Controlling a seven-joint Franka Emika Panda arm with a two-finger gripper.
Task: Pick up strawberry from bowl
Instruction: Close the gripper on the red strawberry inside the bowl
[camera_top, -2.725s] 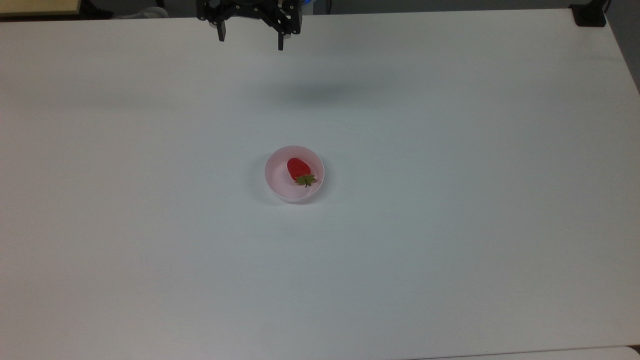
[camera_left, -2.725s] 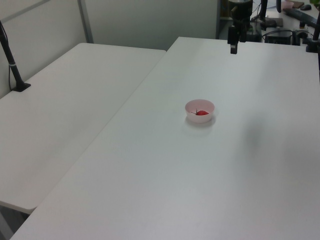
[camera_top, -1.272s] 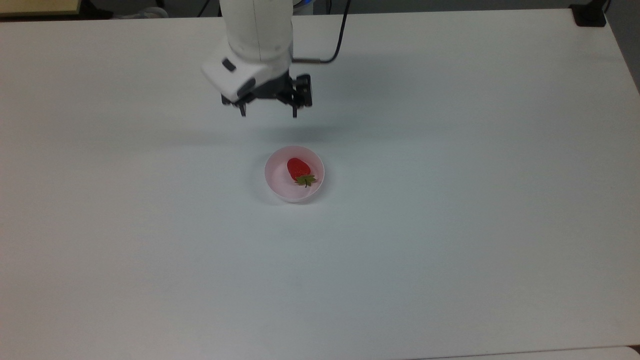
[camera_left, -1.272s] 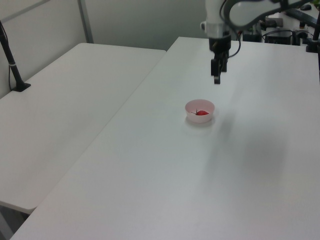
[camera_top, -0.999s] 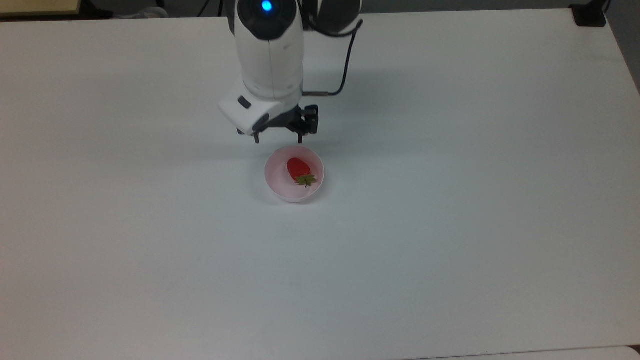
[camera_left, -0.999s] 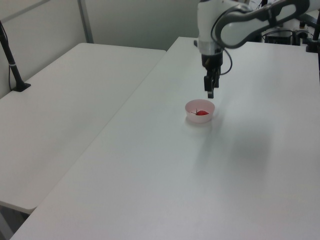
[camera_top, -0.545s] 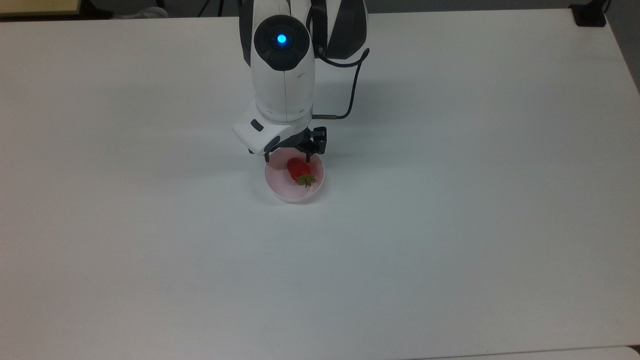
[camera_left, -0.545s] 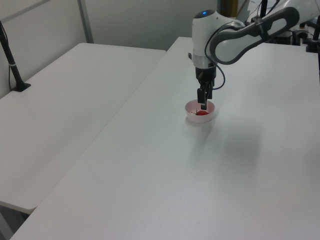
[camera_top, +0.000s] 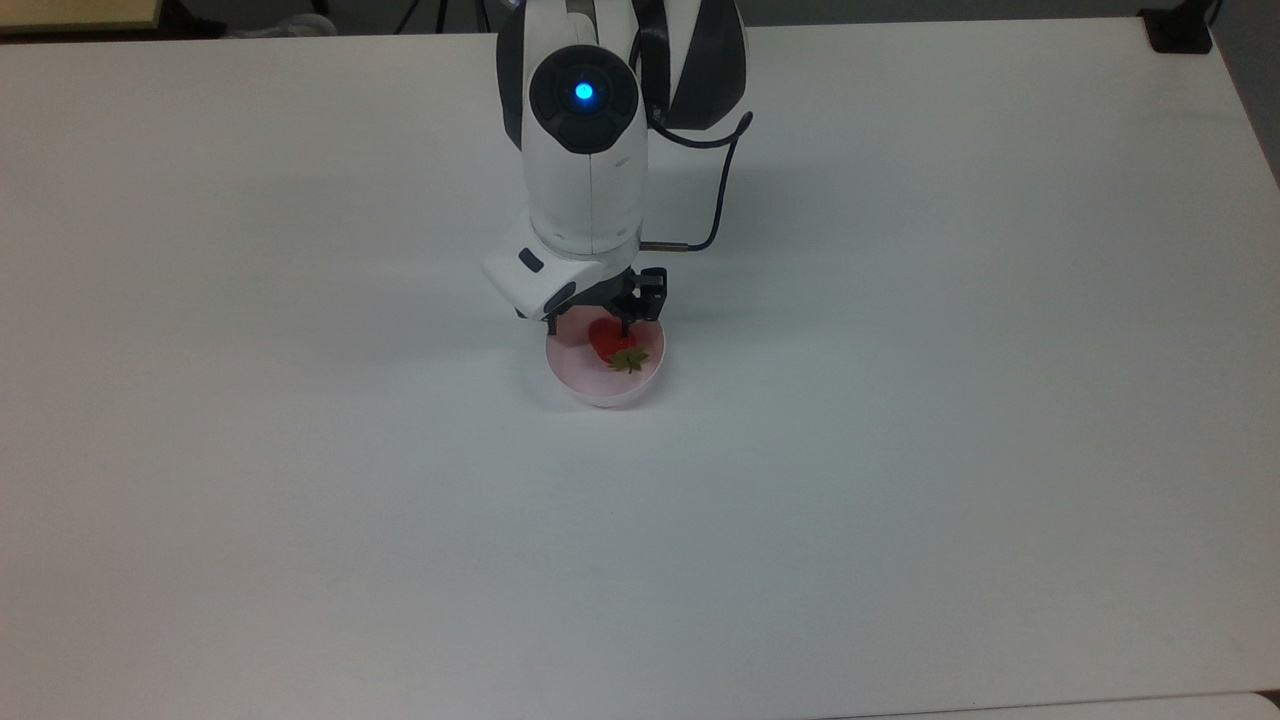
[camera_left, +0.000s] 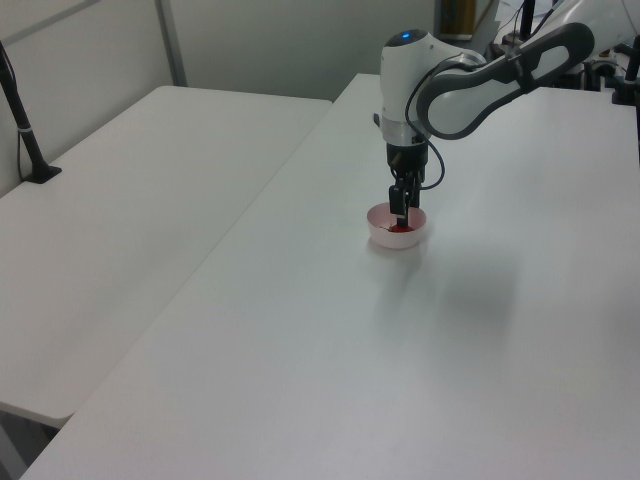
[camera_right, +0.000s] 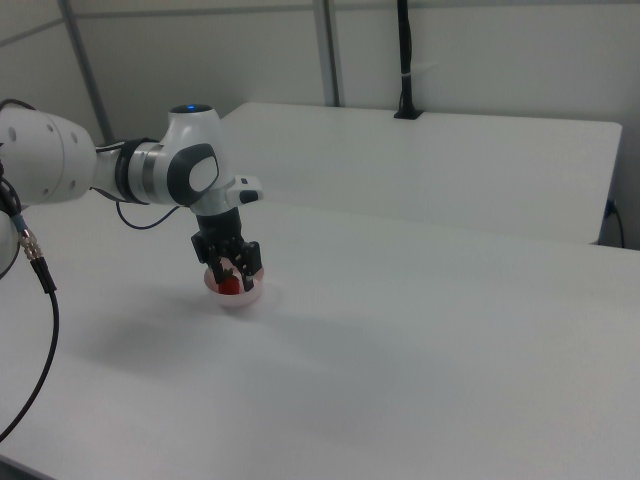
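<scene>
My hand (camera_top: 588, 326) hangs spread wide at the bowl's (camera_top: 604, 391) twelve o'clock rim, fingers straddling the strawberry (camera_top: 606, 341) so I can clamp it.

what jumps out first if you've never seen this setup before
The red strawberry stands out most, lying in a small pink bowl near the middle of a big white table. Right above it is the white robot arm with a glowing blue light on top, its black claw lowered into the bowl with open fingers either side of the strawberry.
</scene>
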